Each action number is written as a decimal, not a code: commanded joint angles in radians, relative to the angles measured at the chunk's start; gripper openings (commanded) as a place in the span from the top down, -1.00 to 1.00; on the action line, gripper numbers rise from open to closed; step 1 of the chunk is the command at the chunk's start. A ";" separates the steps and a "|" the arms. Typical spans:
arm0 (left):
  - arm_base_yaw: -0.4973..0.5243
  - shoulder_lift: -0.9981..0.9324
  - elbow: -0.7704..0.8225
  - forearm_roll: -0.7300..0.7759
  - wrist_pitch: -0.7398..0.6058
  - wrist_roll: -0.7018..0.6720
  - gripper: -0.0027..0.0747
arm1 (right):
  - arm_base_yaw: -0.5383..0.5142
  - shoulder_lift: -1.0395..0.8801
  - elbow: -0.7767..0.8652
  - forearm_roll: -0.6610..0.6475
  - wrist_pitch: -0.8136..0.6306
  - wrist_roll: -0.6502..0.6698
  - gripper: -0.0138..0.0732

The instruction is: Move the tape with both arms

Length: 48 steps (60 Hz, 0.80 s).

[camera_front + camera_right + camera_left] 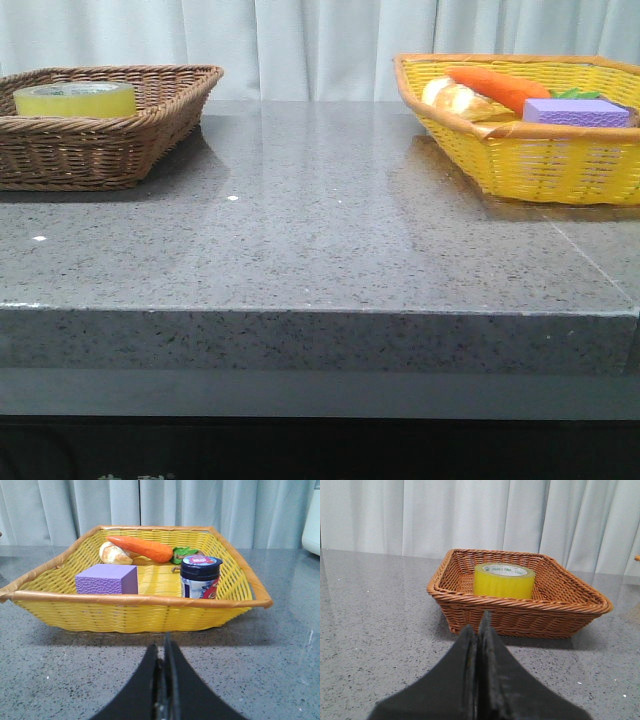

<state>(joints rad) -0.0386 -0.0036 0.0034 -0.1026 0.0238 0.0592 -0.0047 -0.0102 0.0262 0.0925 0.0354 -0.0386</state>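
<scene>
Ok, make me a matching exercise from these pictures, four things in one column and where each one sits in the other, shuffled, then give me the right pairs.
Things:
1. tape
2. purple block
3. carrot
4. left gripper

Places:
A. in the yellow basket, near its front rim
B. over the grey table, in front of the brown basket
C. in the brown basket
D. at the back of the yellow basket, beside the bread roll

Pairs: 1-C, 2-A, 3-D, 4-B

A: what's actually on the table (320, 240)?
B: grey speckled stone, just two baskets. Brown one (520, 605) sits ahead of the left gripper (479, 630), yellow one (140, 605) ahead of the right gripper (163, 652).
</scene>
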 commanded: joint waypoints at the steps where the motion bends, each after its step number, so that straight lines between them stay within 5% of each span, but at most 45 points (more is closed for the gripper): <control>1: 0.002 -0.018 0.008 -0.008 -0.077 -0.011 0.98 | -0.006 -0.024 -0.006 -0.002 -0.079 -0.007 0.84; 48: 0.002 -0.018 0.008 -0.008 -0.077 -0.011 0.98 | -0.047 -0.024 -0.006 -0.002 -0.079 -0.007 0.84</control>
<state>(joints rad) -0.0386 -0.0036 0.0034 -0.1026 0.0238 0.0592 -0.0338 -0.0102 0.0262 0.0925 0.0354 -0.0386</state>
